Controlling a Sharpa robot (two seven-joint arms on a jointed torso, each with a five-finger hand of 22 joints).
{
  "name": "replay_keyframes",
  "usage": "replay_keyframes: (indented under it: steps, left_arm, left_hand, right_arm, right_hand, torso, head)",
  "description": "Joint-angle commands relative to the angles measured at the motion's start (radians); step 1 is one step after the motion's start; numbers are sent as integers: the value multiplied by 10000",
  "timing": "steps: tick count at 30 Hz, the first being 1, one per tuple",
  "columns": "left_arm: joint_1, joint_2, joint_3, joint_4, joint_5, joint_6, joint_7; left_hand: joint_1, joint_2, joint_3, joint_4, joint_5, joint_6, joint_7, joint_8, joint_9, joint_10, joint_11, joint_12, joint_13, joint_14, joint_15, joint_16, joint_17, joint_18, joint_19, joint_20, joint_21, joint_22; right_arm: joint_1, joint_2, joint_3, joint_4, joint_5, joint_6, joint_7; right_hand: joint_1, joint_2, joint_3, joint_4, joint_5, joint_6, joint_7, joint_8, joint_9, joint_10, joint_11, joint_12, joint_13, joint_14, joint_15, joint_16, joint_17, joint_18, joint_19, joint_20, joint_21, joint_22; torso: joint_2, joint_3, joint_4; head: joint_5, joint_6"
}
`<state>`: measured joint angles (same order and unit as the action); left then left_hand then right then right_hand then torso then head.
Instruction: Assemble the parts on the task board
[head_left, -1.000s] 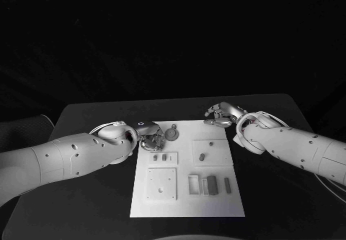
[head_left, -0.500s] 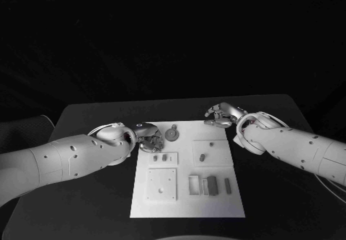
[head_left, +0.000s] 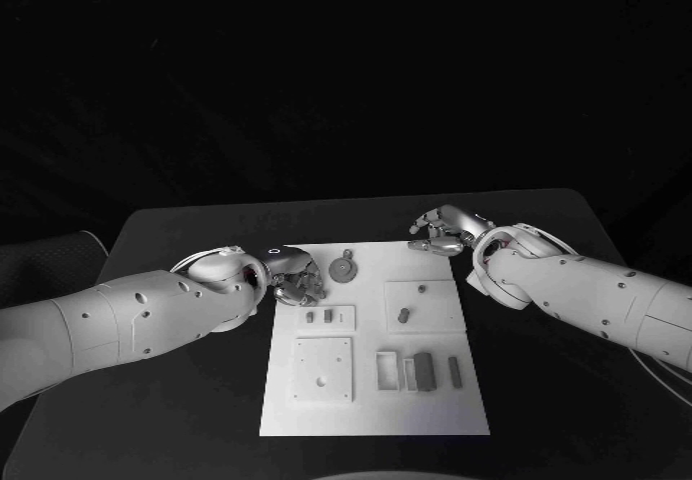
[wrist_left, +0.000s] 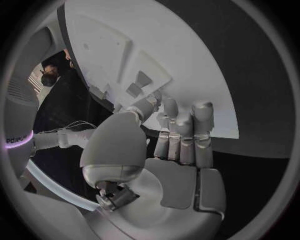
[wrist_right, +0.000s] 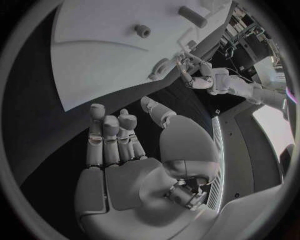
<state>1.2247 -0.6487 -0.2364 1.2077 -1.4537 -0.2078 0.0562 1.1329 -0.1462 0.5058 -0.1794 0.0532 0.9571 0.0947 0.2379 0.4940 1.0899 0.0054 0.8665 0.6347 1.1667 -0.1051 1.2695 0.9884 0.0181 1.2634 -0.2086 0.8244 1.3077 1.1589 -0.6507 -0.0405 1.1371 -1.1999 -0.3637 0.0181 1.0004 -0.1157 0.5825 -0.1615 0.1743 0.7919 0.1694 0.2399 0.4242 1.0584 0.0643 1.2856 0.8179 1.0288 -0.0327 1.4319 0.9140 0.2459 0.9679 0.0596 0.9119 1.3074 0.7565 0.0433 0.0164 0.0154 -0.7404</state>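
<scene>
The left hand (head_left: 293, 275) sits at the board's (head_left: 433, 410) left edge, near its far-left corner, and over the last second it has drawn back slightly toward that edge, away from the round part (head_left: 343, 267) lying on the far strip of the board. In the left wrist view its fingers (wrist_left: 181, 135) lie curled and close together with the thumb alongside, and nothing sits between them, so I read it as released. The round part rests flat on the board, just beside the hand but apart from it.

The right hand (head_left: 440, 232) hovers at the board's far-right corner and has not moved. Its fingers (wrist_right: 112, 137) are extended with the thumb apart and nothing in the palm: released too.

The other parts lie where they were: two small pegs (head_left: 320, 315) in the left-middle block, a stub and a slug (head_left: 405, 313) on the right-middle block, and two open white boxes, a thick dark block and a thin dark bar near the right edge, closer to the near side. The square plate (head_left: 323, 368) by the left edge carries no pin, only holes.

The withdrawal suggests the left hand has finished with, or given up on, the round part; no part is held, so the next pick has yet to begin
</scene>
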Motion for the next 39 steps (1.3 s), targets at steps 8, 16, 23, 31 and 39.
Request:
replay_keyframes:
  steps: [8,16,23,31,39]
  left_arm:
    - [3,-276,4,63,30,-272,-31]
    - [9,-580,10,171,373,-777,16]
    - [188,-1093,216,416,1975,-1388,327]
    - [438,-1612,519,705,5304,-1999,907]
    - [455,-1888,527,1112,7974,-2164,1441]
  left_hand:
    - [24,-118,17,44,12,-379,317,-28,-21,12,68,-25,-14,27,72,-43,12,1220,5,104,-46,153]
    - [105,-72,67,29,12,-350,315,-3,-23,22,67,-24,-18,40,72,-47,12,1241,18,112,-49,151]
    - [417,106,206,-191,8,-182,309,138,10,-175,72,-171,-96,-125,85,-258,-69,1233,-160,169,-203,111]
    - [300,51,306,-434,13,-283,505,247,16,-803,291,-1367,-895,-764,339,-1314,-672,1010,-877,427,-1107,-290]
    - [-241,-317,518,-225,34,-569,696,415,46,-709,744,-3457,-2299,-1576,857,-3895,-1987,593,-1941,915,-3326,-1739]
  right_arm:
    - [-4,-72,0,25,-20,85,38]
    - [-15,-166,-1,53,-25,87,82]
    - [-65,-407,-2,278,-85,192,224]
    - [-190,-875,-31,926,-492,575,355]
    - [-360,-1457,-95,1718,-796,157,622]
  right_hand:
    - [-19,-23,12,-59,7,-8,96,55,-17,-37,9,66,-11,-27,-71,45,-10,159,12,-76,-47,88]
    - [42,-26,17,-132,-6,-5,95,62,-17,-37,8,69,-14,-27,-72,45,-11,159,13,-78,-46,90]
    - [329,-18,44,-474,-154,32,82,97,-10,-34,-3,82,-20,-21,-83,51,-12,159,21,-90,-38,95]
    - [544,5,22,-812,-685,91,66,143,-1,-35,-19,75,-38,-31,-95,33,-24,159,22,-63,-62,78]
    - [575,-45,18,-874,-731,114,60,158,0,-29,-25,70,-46,-27,-100,30,-27,159,31,-57,-68,72]
  torso:
    - [-3,4,-1]
    - [-2,1,2]
    - [-6,8,4]
    - [-8,15,-1]
    - [1,7,-8]
  head:
    - [-35,34]
    - [-83,91]
    - [-206,225]
    - [-368,295]
    - [-453,232]
